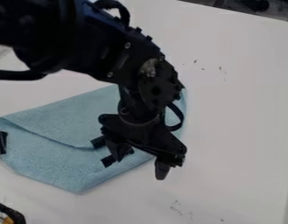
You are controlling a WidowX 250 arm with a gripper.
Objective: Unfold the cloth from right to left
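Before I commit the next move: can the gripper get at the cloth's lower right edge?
Probably yes: the open gripper hangs around that edge of the blue cloth, with nothing visible in between, though its height is hard to judge.

Cut off at the upper left, the arm (99, 50) hides part of the blue cloth (70, 124).

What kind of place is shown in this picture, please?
Probably a robotics lab or a similar testing area. A jointed black robot arm hangs over a plain white table, where a partly folded blue cloth lies beneath it.
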